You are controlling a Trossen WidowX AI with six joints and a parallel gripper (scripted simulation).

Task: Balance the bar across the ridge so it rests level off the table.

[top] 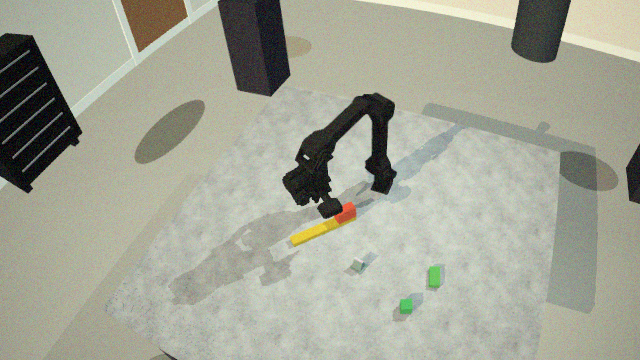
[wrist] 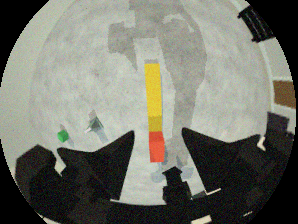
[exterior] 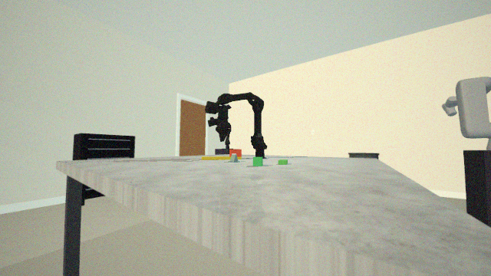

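Your gripper (wrist: 154, 163) is wide and empty over the bar (top: 322, 229) near its red block (top: 346, 212); grab that end and it'll likely tip

A lab: robot arm (top: 350, 135) mounted on worktable (top: 490, 210).
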